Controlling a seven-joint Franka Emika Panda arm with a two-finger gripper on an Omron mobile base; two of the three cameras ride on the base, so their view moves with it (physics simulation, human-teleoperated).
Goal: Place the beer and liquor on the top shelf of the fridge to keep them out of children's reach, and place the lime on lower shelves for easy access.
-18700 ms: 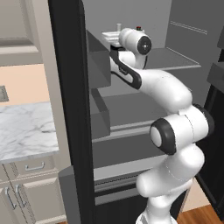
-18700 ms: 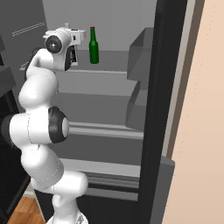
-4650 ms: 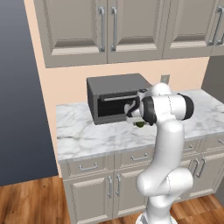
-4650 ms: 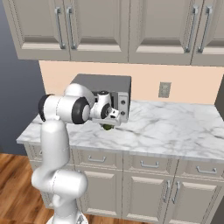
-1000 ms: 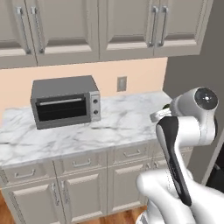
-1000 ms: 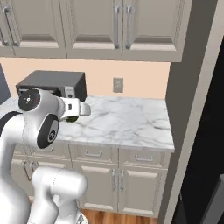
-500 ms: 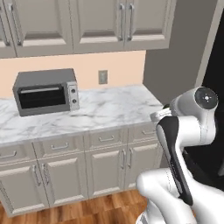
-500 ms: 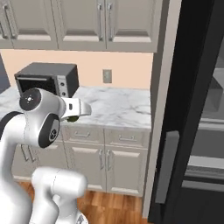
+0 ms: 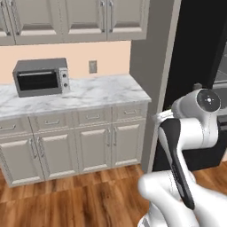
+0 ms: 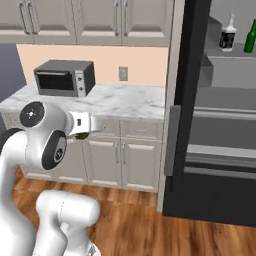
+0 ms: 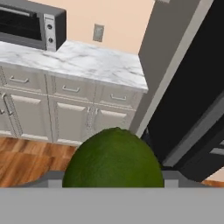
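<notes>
A dark green lime [image 11: 113, 159] sits between my fingers in the hand view. From the right base view, my gripper [image 10: 89, 127] is shut on the lime [image 10: 82, 135] at counter height, left of the fridge [image 10: 186, 105]. The fridge's black door stands open, edge toward me. Inside, the squat white liquor [image 10: 228, 34] bottle and the slim green beer [image 10: 249, 37] bottle stand upright on the top shelf [image 10: 234, 54]. Lower grey shelves [image 10: 225, 112] show beneath them. The fridge [image 9: 197, 57] also stands at the right of the left base view.
A marble counter [image 10: 125, 102] over pale cabinets runs left of the fridge, with a silver toaster oven [image 10: 62, 77] at its far end. Upper cabinets [image 9: 71, 20] hang above. A grey side panel [image 9: 148, 66] separates counter and fridge. Wooden floor [image 9: 80, 195] lies open in front.
The whole picture has slid left as the base moved, bringing the open fridge into view at the right. The gripper stays shut on the lime, held in the same pose.
</notes>
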